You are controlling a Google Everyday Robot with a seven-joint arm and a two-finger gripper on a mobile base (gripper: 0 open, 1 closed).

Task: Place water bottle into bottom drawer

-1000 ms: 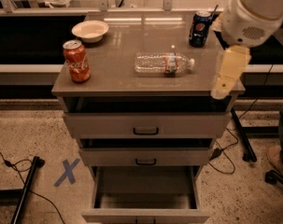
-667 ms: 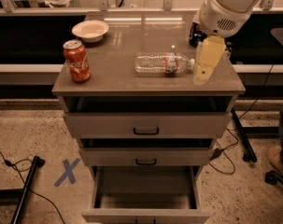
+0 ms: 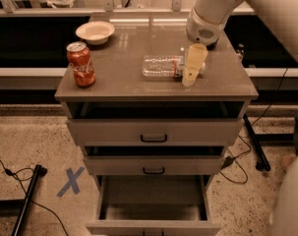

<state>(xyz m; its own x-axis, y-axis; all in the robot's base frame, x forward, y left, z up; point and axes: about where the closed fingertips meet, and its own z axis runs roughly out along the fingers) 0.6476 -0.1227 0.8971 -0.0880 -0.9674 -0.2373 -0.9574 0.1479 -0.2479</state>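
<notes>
The water bottle (image 3: 164, 66) lies on its side on the cabinet top (image 3: 124, 77), cap end to the right under my arm. My gripper (image 3: 192, 70) hangs from the white arm at the upper right, its pale fingers pointing down over the bottle's cap end. The bottom drawer (image 3: 153, 205) is pulled open below the two shallower drawers, and nothing shows inside it.
A red Coca-Cola can (image 3: 81, 64) stands at the top's left front. A white bowl (image 3: 95, 32) sits at the back left. The two upper drawers (image 3: 153, 131) stick out slightly. A blue X (image 3: 70, 181) marks the floor at left, beside a black pole and cables.
My arm and gripper have moved left from beyond the cabinet's right edge to above the bottle's cap end. The Pepsi can at the back right is now hidden behind the arm.
</notes>
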